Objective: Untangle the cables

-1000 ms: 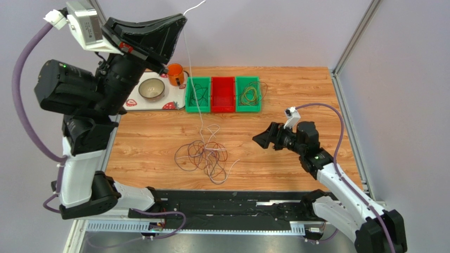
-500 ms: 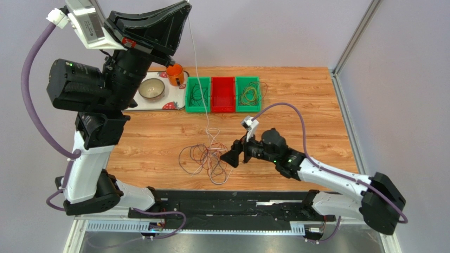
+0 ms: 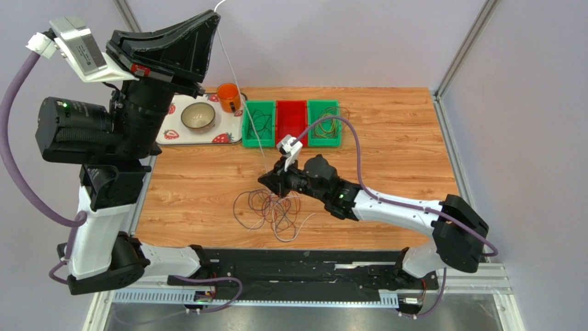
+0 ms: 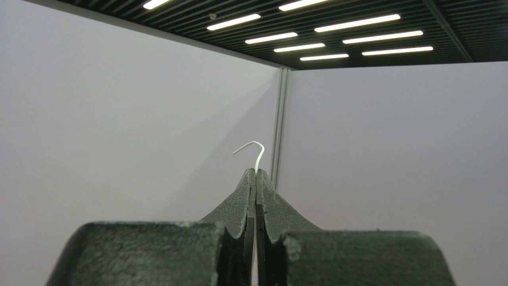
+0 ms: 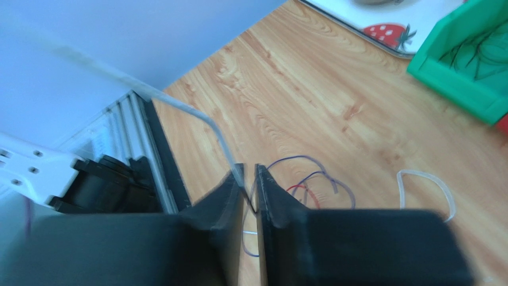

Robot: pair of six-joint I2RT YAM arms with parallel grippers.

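From above, the left gripper [image 3: 212, 17] is reaching high at 11 o'clock, its jaws pressed together on the white cable [image 3: 241, 89]. This strand is running taut down toward 5 o'clock into the cables [image 3: 269, 207], which are lying in loose red-brown, purple and white loops on the table [image 3: 386, 138], at 6 o'clock of its middle. The right gripper [image 3: 266, 181] is hovering at the tangle's 12 o'clock edge, right at the white cable. A row of bins [image 3: 291, 143] is sitting at 12 o'clock of the tangle, with an orange mug [image 3: 230, 96] at 11 o'clock

In the left wrist view, the left gripper [image 4: 256, 176] is clamping flush on the white cable [image 4: 257, 156], whose end is curling out toward 11 o'clock

In the right wrist view, the right gripper [image 5: 250, 176] is showing its jaws nearly together with a thin slit between. The blurred white cable [image 5: 206, 119] is slanting in from 10 o'clock into that slit, and I cannot tell whether it is pinched. The cables [image 5: 310, 179] are lying on the table [image 5: 298, 89] just past the tips, toward 3 o'clock
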